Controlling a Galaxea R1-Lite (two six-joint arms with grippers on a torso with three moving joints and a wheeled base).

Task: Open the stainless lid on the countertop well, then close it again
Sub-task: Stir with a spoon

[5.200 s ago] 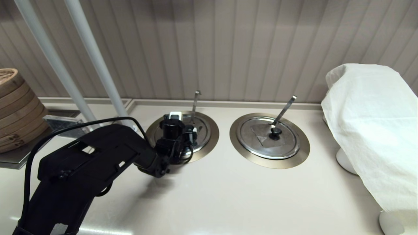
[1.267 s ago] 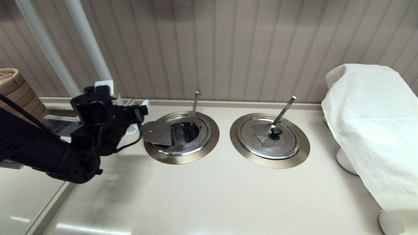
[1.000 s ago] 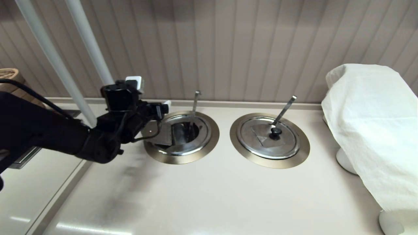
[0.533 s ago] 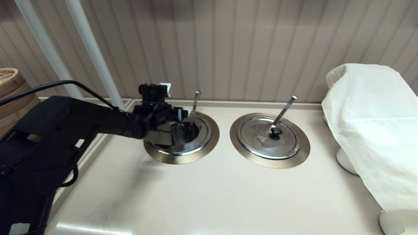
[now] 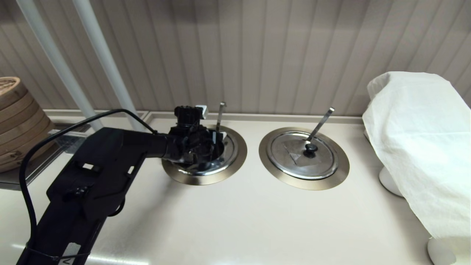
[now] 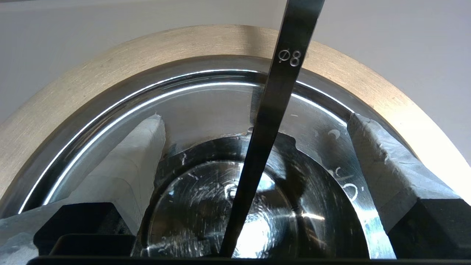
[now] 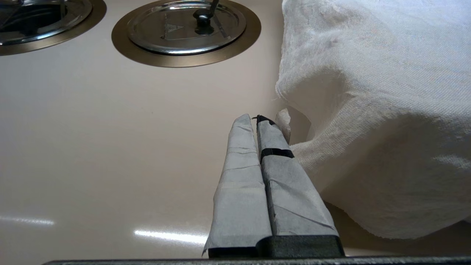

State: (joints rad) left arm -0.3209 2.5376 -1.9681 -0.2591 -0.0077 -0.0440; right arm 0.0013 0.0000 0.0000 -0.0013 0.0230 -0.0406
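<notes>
Left tool (image 6: 254, 147) now over the countertop well (image 5: 235, 162), fingers spread astride ladle handle (image 6: 272, 121) inside.

Ladle handle (image 6: 270, 121) crosses gap between spread left tool (image 6: 254, 147) fingers.

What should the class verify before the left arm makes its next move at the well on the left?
1. Left gripper over the countertop well: ok.
2. Its fingers spread apart: ok.
3. Closing path free: not ok; the ladle handle stands between the fingers, touching neither.
4. Lid knob in sight to grasp: not ok; none shows at this well.
5. Right gripper out of the way: ok; it is shut and raised beside the white cloth.
6. Twin lid seated on its own ring: ok.
</notes>
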